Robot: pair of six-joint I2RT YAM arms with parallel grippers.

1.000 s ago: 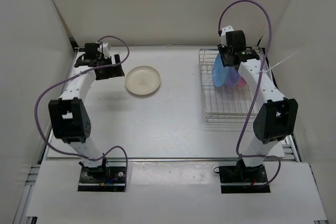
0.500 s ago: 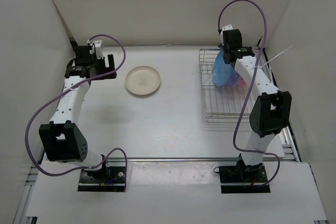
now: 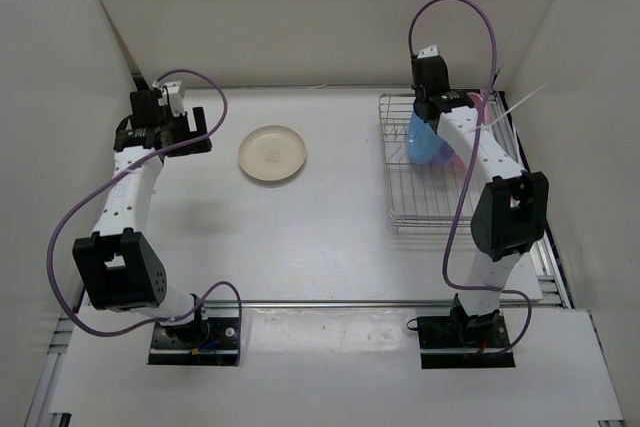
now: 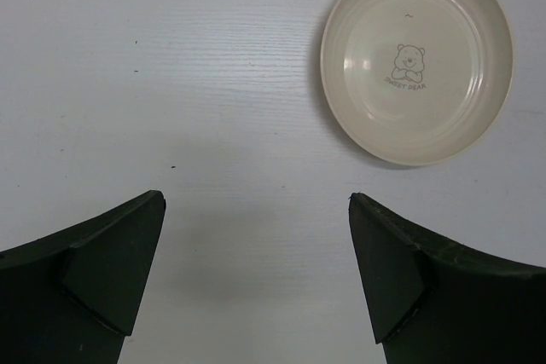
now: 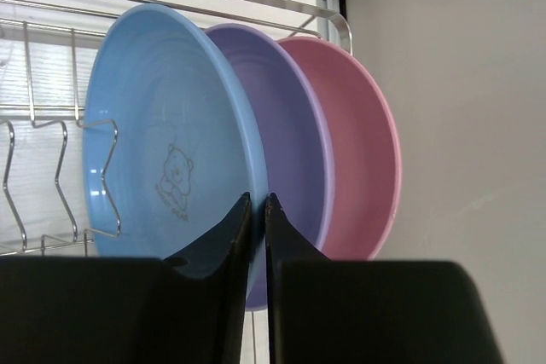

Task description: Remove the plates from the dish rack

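The blue plate (image 5: 162,142), the light purple plate (image 5: 290,125) and the pink plate (image 5: 358,142) stand on edge, side by side, in the wire dish rack (image 5: 51,168). My right gripper (image 5: 257,198) is shut on the blue plate's rim, one finger on each face. From above, it (image 3: 426,112) sits over the blue plate (image 3: 420,142) at the far end of the rack (image 3: 430,202). My left gripper (image 4: 256,196) is open and empty above the bare table; from above it (image 3: 197,132) is at the far left.
A cream plate with a bear print (image 4: 416,57) lies flat on the table, right of my left gripper; from above it (image 3: 272,153) is at the back middle. White walls enclose the table on three sides, close to the rack's right side.
My left arm has swung left, away from the cream plate. My right wrist has shifted slightly left and back over the blue plate's rim.
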